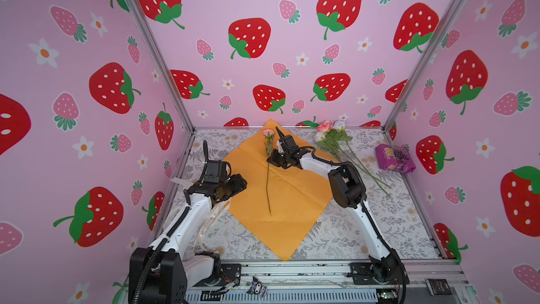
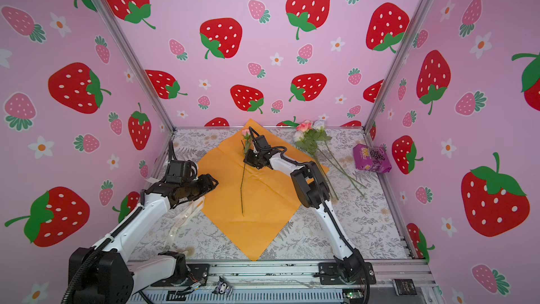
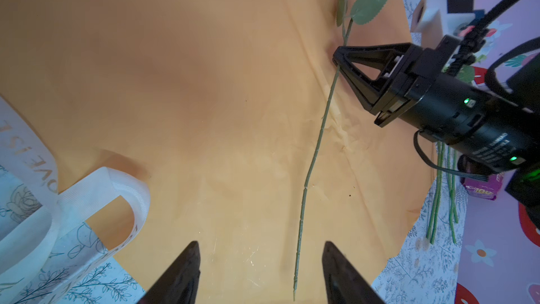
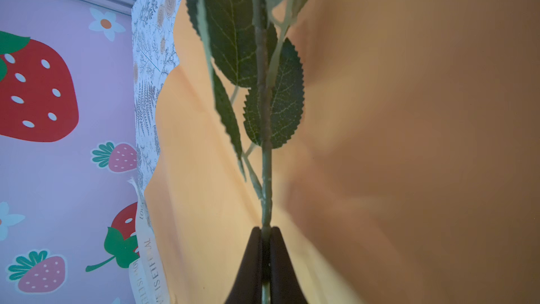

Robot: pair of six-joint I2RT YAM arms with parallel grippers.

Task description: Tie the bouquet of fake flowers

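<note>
The orange wrapping paper (image 1: pixel 292 200) (image 2: pixel 263 206) lies flat as a diamond on the table. One pink rose (image 1: pixel 268 133) (image 2: pixel 246 133) of the bouquet of fake flowers rests along it, and my right gripper (image 1: pixel 270 157) (image 2: pixel 247 157) (image 4: pixel 266 229) is shut on its thin green stem (image 4: pixel 266 171) (image 3: pixel 315 153) just below the leaves. The other roses (image 1: pixel 330 133) (image 2: pixel 308 131) lie at the back right, off the paper. My left gripper (image 1: pixel 242 182) (image 2: pixel 214 182) (image 3: pixel 260 247) hovers open over the paper's left edge. The stem's cut end lies between its fingers in the left wrist view, untouched.
A cream ribbon with printed lettering (image 1: pixel 210 220) (image 2: pixel 181 220) (image 3: pixel 73 200) lies looped under the left arm, partly on the paper's left corner. A purple snack packet (image 1: pixel 394 157) (image 2: pixel 371 159) sits by the right wall. Strawberry-print walls enclose three sides.
</note>
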